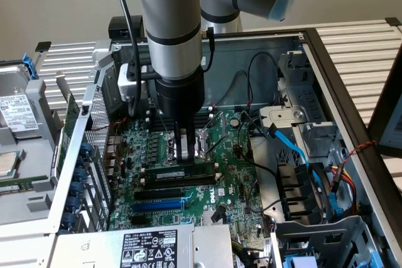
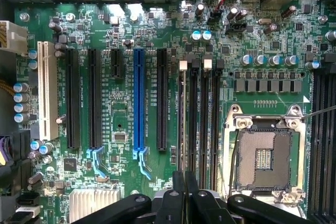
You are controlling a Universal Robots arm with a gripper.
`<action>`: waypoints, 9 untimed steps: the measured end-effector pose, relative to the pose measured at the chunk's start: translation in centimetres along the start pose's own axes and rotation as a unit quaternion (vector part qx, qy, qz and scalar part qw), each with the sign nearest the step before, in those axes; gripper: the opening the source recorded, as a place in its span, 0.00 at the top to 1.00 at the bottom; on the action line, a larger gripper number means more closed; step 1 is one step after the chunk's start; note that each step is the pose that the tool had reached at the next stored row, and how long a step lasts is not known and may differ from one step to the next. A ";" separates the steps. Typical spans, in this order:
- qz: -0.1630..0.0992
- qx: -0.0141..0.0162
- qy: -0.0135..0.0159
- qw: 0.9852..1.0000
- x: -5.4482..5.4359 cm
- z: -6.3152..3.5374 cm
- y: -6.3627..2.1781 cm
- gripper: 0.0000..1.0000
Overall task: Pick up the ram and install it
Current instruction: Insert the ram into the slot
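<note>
The long, thin green circuit-board stick of ram (image 1: pixel 188 172) with its white label stands on edge in one of the long black memory slots (image 2: pixel 203 119) of the green motherboard (image 1: pixel 232 174), between the open silver processor socket (image 2: pixel 262 158) and the blue expansion slot (image 2: pixel 138 98). It lies lengthwise along its slot, which is how it has to sit for its contacts to meet the connector.

The gripper (image 1: pixel 184 152) comes straight down over the middle of the ram, inside the open grey metal computer case (image 1: pixel 264 48). The jaws are drawn almost fully together and seem to pinch the stick's upper edge, though a true pinch cannot be told apart from mere contact from here. A hold at mid-length would spread downward force evenly to both ends.

The exterior view gives the ram's broad labelled face and its height above the board. The wrist view shows the gripper (image 2: pixel 185 192) from above and the ram (image 2: pixel 182 129) edge-on as a thin line running along its slot, so sideways alignment can be judged there.
</note>
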State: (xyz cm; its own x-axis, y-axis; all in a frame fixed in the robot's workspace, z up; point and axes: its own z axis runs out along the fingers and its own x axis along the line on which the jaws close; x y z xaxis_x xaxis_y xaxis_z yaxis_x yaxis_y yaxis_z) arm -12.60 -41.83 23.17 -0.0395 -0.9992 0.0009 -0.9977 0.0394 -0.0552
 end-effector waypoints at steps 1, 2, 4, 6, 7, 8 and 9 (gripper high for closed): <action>0.000 0.001 0.000 1.000 0.0 0.00 0.00 0.88; 0.000 0.002 0.000 1.000 0.0 0.00 0.00 0.88; 0.000 0.002 0.000 1.000 0.0 0.00 0.04 0.88; 0.000 0.003 0.000 1.000 0.0 0.02 0.08 0.88; 0.000 0.003 0.000 1.000 0.0 0.02 0.09 0.88; 0.001 0.003 0.000 1.000 0.0 0.02 0.10 0.88; 0.001 0.003 0.000 1.000 0.0 0.02 0.11 0.88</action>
State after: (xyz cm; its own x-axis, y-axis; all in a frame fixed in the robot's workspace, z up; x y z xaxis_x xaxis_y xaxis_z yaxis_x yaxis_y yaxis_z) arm -12.71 -41.84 23.15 -0.0417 -0.9991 0.0008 -0.9973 0.0416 -0.0607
